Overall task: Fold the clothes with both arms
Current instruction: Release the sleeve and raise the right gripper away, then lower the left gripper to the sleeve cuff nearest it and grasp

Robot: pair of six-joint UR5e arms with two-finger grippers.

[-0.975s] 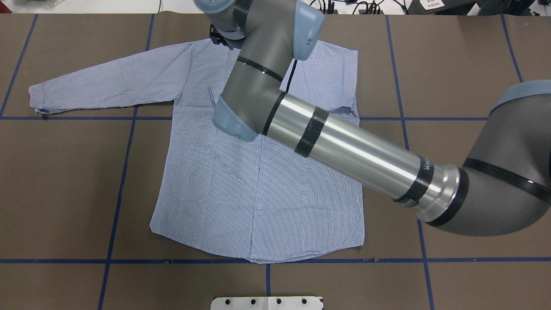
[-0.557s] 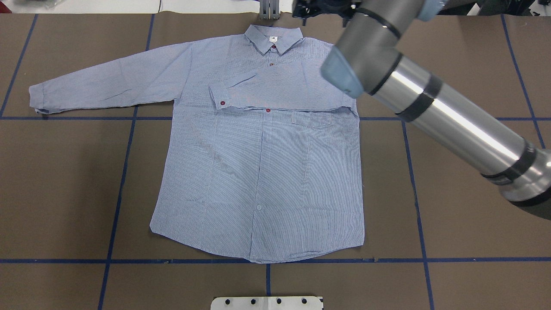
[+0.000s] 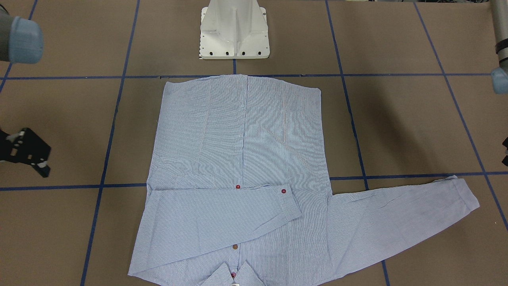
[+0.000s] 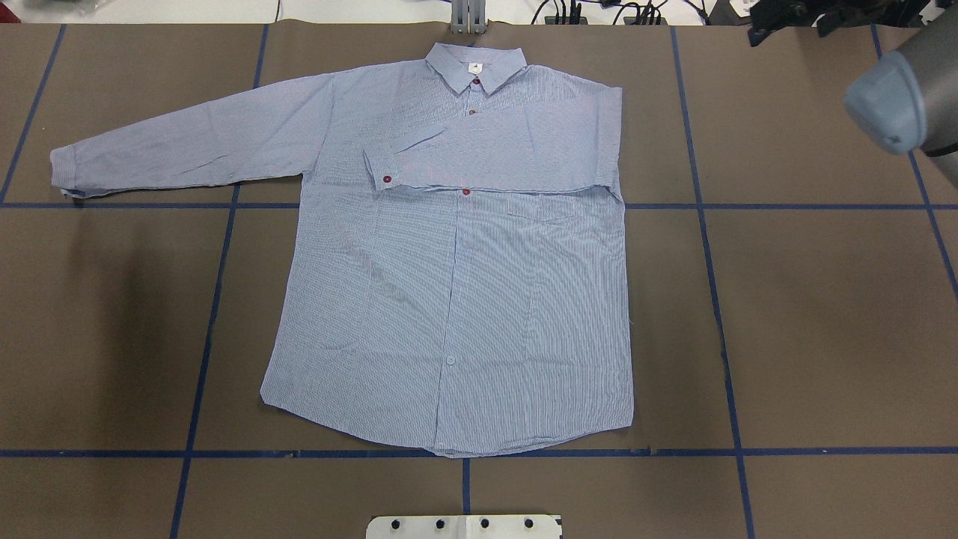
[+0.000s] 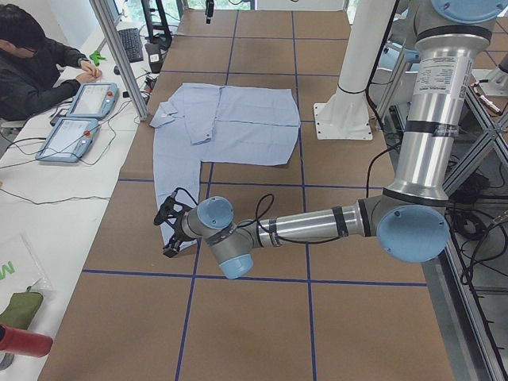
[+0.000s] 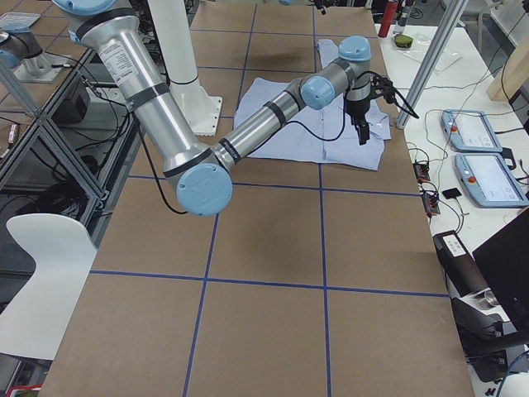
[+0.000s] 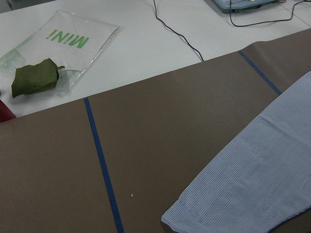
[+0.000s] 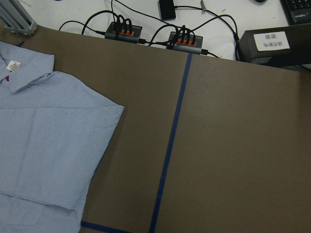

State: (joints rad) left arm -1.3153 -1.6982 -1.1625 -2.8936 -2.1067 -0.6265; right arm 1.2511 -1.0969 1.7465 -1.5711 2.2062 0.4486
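The light blue striped shirt (image 4: 456,299) lies flat, front up, collar at the far edge. One sleeve (image 4: 486,157) is folded across the chest, its cuff (image 4: 378,168) near the placket. The other sleeve (image 4: 187,146) lies stretched out to the side. My right gripper (image 4: 789,26) hangs open and empty above the far right corner, clear of the shirt; it also shows in the front view (image 3: 27,155). My left gripper (image 5: 168,232) hovers by the stretched sleeve's cuff (image 7: 194,218); it is open.
The white pedestal base (image 3: 234,29) stands at the near edge behind the shirt's hem. Blue tape lines (image 4: 217,299) cross the brown table. An operator (image 5: 32,63) sits by teach pendants (image 5: 79,115). Cables and power hubs (image 8: 150,34) lie beyond the far edge.
My right arm has swung from over the shirt's chest to the far right corner, uncovering the folded sleeve and collar. The shirt has not moved.
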